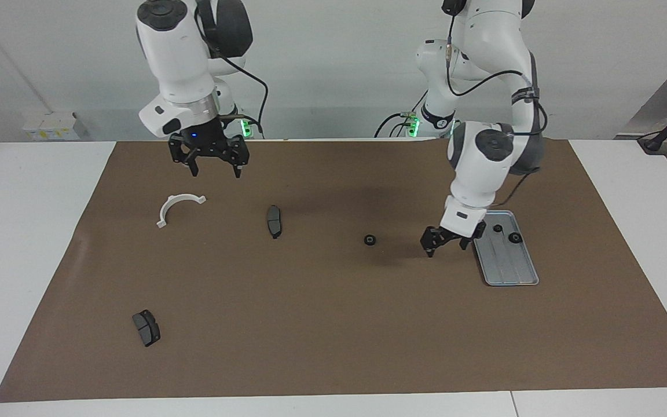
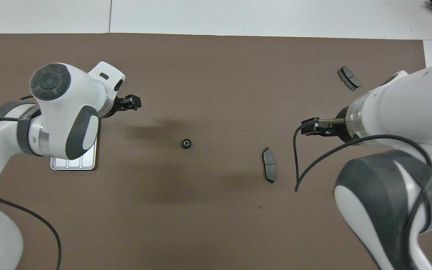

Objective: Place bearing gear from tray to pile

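One small black bearing gear [image 1: 370, 239] [image 2: 186, 143] lies alone on the brown mat, midway along the table; the pile shows only as this single gear. The silver ribbed tray [image 1: 507, 266] sits toward the left arm's end and holds two more gears [image 1: 497, 228] [image 1: 515, 237]. My left gripper [image 1: 446, 250] [image 2: 136, 103] hangs open and empty just above the mat, between the lone gear and the tray's edge. In the overhead view the left arm covers most of the tray [image 2: 73, 164]. My right gripper [image 1: 215, 172] [image 2: 305, 127] is open, raised over the mat.
A white curved bracket [image 1: 177, 205] lies under the right gripper's side. A dark brake pad [image 1: 274, 220] [image 2: 269, 165] rests between bracket and gear. Another pad [image 1: 146, 327] [image 2: 348, 78] lies farther from the robots, toward the right arm's end.
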You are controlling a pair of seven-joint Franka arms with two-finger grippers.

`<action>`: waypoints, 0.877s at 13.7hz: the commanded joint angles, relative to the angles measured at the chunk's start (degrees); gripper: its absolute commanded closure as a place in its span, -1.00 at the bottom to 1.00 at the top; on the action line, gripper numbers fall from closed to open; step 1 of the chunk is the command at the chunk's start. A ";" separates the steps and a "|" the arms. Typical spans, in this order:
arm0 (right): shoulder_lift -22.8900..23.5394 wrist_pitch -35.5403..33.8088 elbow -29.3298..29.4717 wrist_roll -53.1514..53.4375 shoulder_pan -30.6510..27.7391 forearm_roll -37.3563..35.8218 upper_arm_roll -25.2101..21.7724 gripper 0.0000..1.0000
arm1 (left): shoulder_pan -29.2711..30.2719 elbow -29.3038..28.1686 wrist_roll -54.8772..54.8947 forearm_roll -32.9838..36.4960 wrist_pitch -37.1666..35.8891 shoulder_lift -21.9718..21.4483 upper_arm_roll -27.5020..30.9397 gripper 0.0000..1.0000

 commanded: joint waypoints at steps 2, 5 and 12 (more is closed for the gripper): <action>4.98 8.39 -2.17 7.77 7.16 1.08 -0.13 -1.00 | 7.54 -3.69 13.41 0.82 -3.07 -2.10 -0.74 -1.00; 11.84 17.08 -2.08 14.55 12.71 0.90 -0.13 -1.00 | 12.12 -9.75 21.96 0.82 -2.20 -4.56 -0.74 -1.00; 22.64 28.18 0.71 25.36 20.18 -0.24 -0.21 -1.00 | 14.59 -19.25 25.76 0.82 1.84 -7.82 -0.74 -0.78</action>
